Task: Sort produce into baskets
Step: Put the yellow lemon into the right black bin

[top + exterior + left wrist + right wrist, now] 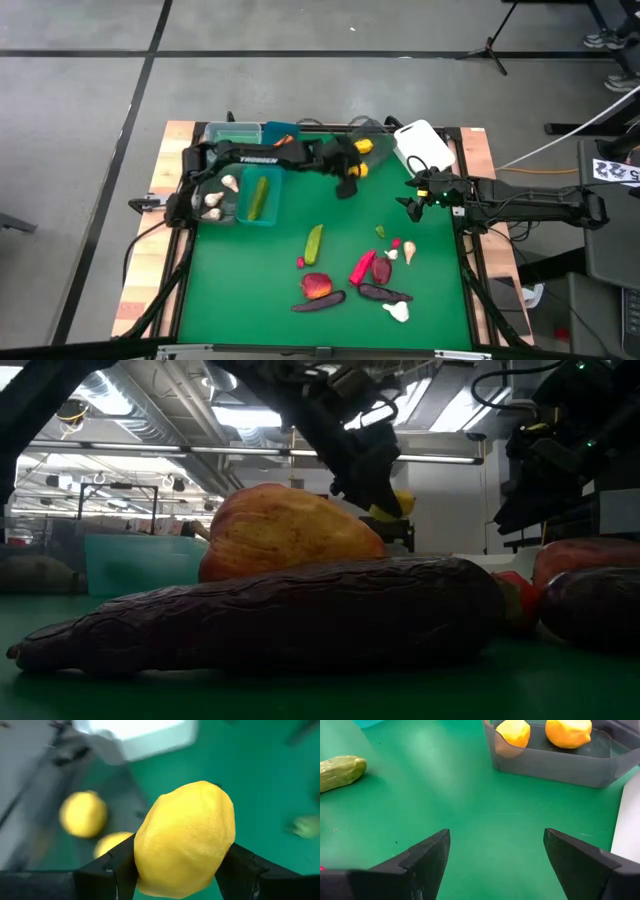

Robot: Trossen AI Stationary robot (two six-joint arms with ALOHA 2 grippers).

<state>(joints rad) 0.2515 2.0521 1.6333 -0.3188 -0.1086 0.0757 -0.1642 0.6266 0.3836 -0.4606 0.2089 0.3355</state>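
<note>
From above, I am holding my left gripper (351, 178) just short of the grey translucent plastic tub (372, 128), while my right gripper (412, 207) is waiting with fingers apart over bare mat. At my left wrist, the fingers are clamping a yellow toy lemon (184, 838), two lemons already lying in that tub beyond. In my judgement this is the delivery step: next I need to be clearing the near wall before releasing, with open mat all around.

Industrial lab: exposed ceiling ducts (150, 420), taped concrete floor (80, 120).
</note>
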